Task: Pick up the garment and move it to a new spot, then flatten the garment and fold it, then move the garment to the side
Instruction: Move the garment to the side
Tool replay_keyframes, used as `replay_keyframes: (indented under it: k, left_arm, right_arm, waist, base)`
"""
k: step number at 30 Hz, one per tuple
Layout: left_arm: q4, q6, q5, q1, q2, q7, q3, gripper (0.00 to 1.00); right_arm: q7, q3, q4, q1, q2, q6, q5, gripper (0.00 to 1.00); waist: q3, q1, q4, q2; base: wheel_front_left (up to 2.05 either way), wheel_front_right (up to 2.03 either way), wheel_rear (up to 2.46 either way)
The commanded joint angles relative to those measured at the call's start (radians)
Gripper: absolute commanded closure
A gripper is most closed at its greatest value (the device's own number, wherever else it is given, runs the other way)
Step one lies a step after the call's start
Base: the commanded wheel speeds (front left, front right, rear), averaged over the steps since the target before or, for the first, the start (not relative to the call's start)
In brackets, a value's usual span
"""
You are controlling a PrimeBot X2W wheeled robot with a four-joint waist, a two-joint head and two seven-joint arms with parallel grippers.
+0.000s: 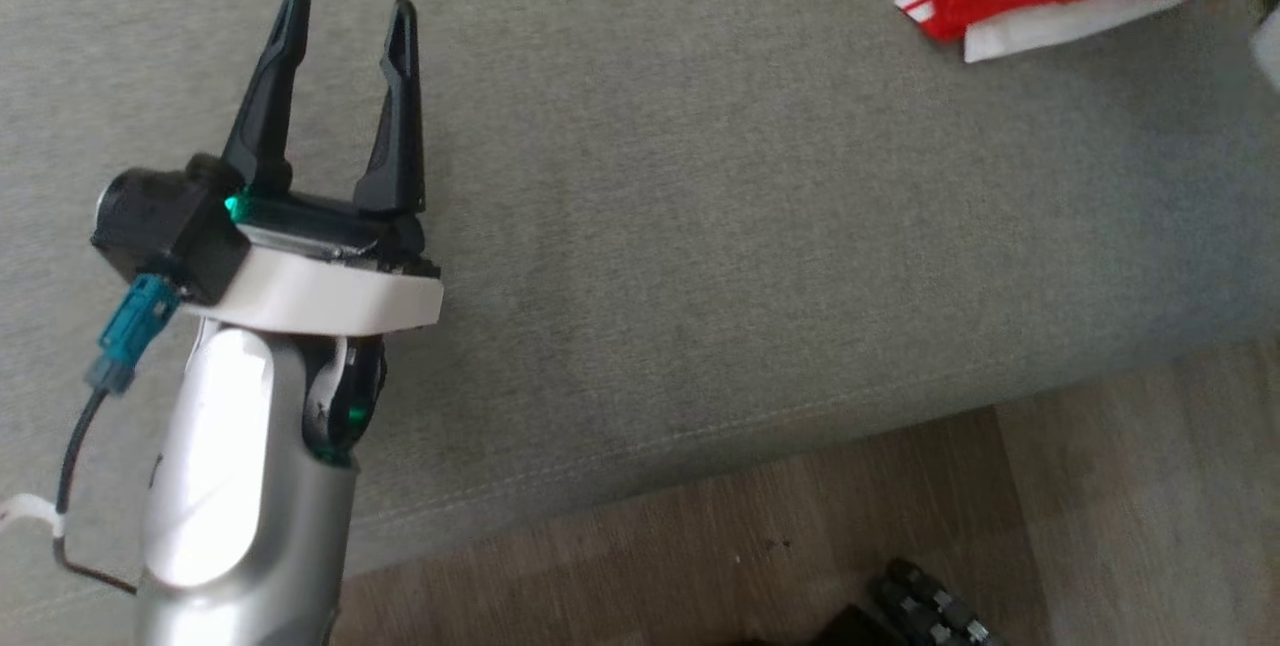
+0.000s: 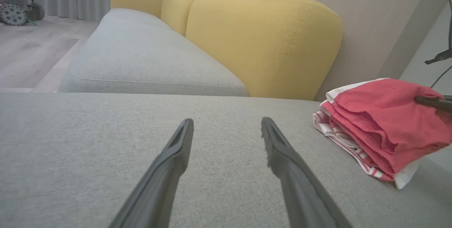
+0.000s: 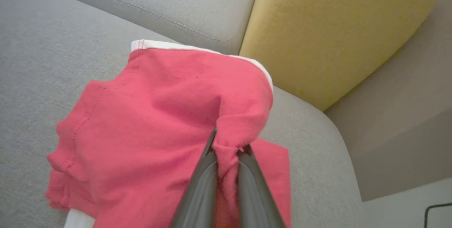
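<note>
Rising from the lower left of the head view, the left arm's silver forearm stands nearly upright over the grey sofa seat (image 1: 750, 226), with a teal plug (image 1: 130, 331) and a black cable at the wrist. The left pincer (image 1: 350, 1) points up that picture, its two dark fingers spread wide with nothing between them. It hangs low over the seat's bare cloth, well apart from the red garment (image 3: 159, 115). The right pincer (image 3: 227, 150) reaches down at the seat's right end, near the yellow backrest (image 3: 335, 27). Its fingers are drawn almost together on a raised fold of the garment. The garment, red with white trim and a striped edge, lies bunched in layers on the seat at that end, just beside the backrest.
</note>
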Motion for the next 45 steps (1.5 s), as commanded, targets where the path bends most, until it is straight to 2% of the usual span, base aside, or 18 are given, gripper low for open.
replay_keyframes:
  k: [1,11,12,13,23,29,37,44,45]
  left_arm:
    - [-0.035,-0.004,0.011,-0.027,0.010,-0.005,0.029,0.00]
    - [-0.031,-0.016,0.018,-0.054,0.010,-0.005,0.019,0.00]
    - [-0.030,-0.016,0.017,-0.055,0.010,-0.005,0.019,0.00]
    - [-0.029,-0.017,0.015,-0.056,0.010,-0.005,0.021,0.00]
    - [-0.012,-0.020,-0.008,-0.044,0.010,-0.005,0.029,0.00]
    - [-0.008,-0.009,-0.038,-0.020,0.010,-0.005,0.021,0.00]
    - [0.018,0.016,-0.046,0.068,0.010,-0.005,0.019,0.00]
    - [0.043,0.034,-0.028,0.147,0.010,-0.005,0.007,0.00]
    - [0.045,0.042,-0.029,0.172,0.010,-0.005,0.006,0.00]
  right_arm:
    - [-0.001,-0.029,-0.022,-0.010,-0.042,0.004,0.013,1.00]
    - [0.051,-0.098,-0.012,-0.003,-0.022,0.004,-0.011,1.00]
    - [0.051,-0.109,-0.010,-0.002,-0.021,0.004,-0.016,0.63]
    - [0.050,-0.118,-0.010,0.000,-0.020,0.004,-0.023,0.00]
    - [0.046,-0.194,-0.044,0.027,0.008,0.004,-0.039,0.00]
    - [0.027,-0.238,-0.112,0.040,0.066,0.004,-0.061,0.00]
    - [-0.059,-0.308,-0.186,0.134,0.240,0.004,-0.099,0.00]
    - [-0.149,-0.392,-0.215,0.310,0.370,0.004,-0.159,0.00]
    - [-0.173,-0.424,-0.215,0.362,0.409,0.004,-0.186,0.00]
  waist:
    - [0.022,0.0000,-0.022,0.0000]
    - [0.064,0.0000,-0.040,0.0000]
    - [0.067,0.0000,-0.038,0.0000]
    - [0.069,0.0000,-0.037,0.0000]
    - [0.027,0.0000,-0.015,0.0000]
    - [-0.064,0.0000,0.028,0.0000]
    - [-0.208,0.0000,0.106,0.0000]
    - [-0.301,0.0000,0.171,0.0000]
    - [-0.322,0.0000,0.183,0.0000]
  base:
    - [0.00,0.00,0.00]
    - [0.00,0.00,0.00]
    - [0.00,0.00,0.00]
    - [0.00,0.00,0.00]
    - [0.00,0.00,0.00]
    - [0.00,0.00,0.00]
    - [0.00,0.00,0.00]
    - [0.00,0.00,0.00]
    - [0.00,0.00,0.00]
